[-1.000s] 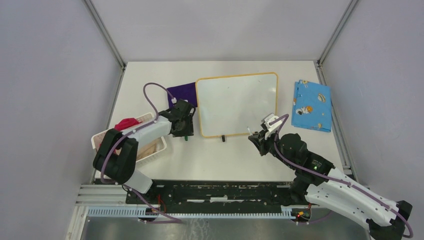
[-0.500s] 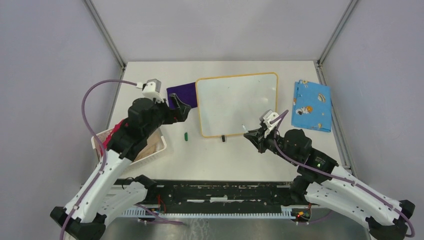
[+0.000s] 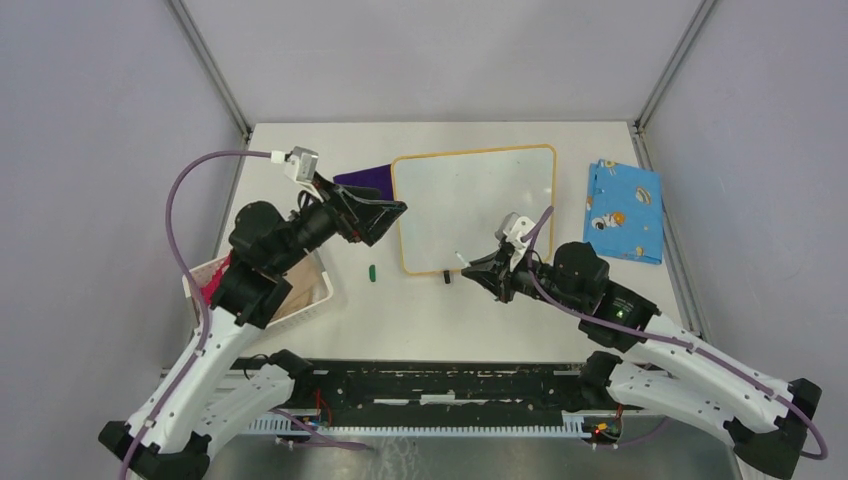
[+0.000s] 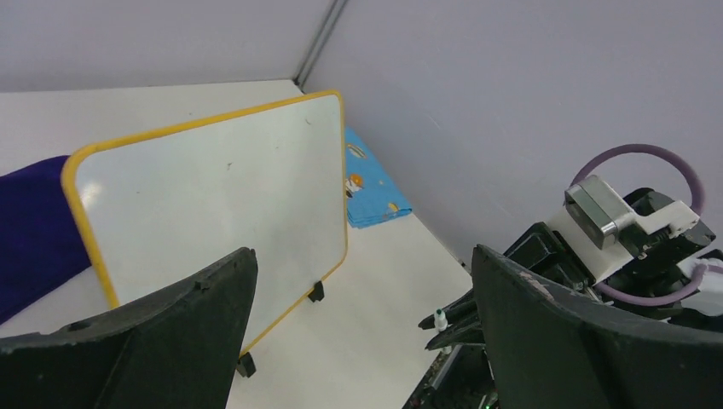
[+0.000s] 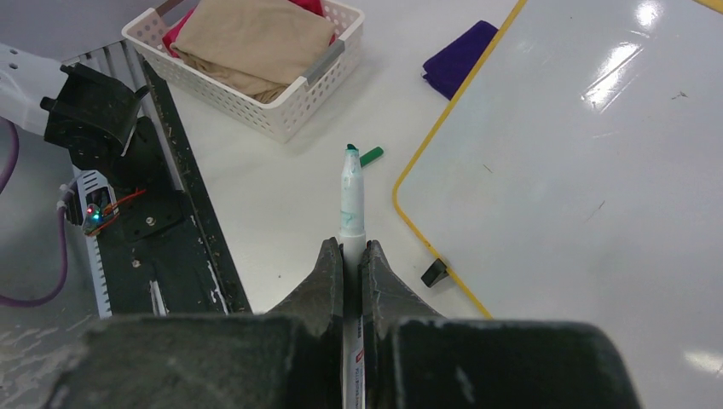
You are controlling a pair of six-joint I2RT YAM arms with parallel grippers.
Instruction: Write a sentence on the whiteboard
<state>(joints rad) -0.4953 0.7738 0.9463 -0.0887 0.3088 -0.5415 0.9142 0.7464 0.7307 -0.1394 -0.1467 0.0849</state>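
Near the table's front edge, the right gripper [image 5: 351, 251] clamps an uncapped green marker [image 5: 350, 200], its tip short of the whiteboard [image 3: 475, 200]; a small green cap [image 3: 371, 271] lies nearby. For a clean stroke, carry the tip over the frame, then press lightly. Farther back, the left gripper [image 3: 385, 215] hangs wide and empty beside the board's left edge. No sentence shows on the board; the fingers hide the marker's rear barrel.

No word, number or brand can be read anywhere. The marker [image 5: 351, 204] clamped in the right pincer [image 5: 352, 256] carries a small red and dark print on its barrel, back between the fingers, too small to make out. The whiteboard [image 5: 597, 170], ahead and right of that pincer's tip, shows only faint specks. The blue cloth [image 3: 623, 210] bears cartoon pictures, with no legible letters.
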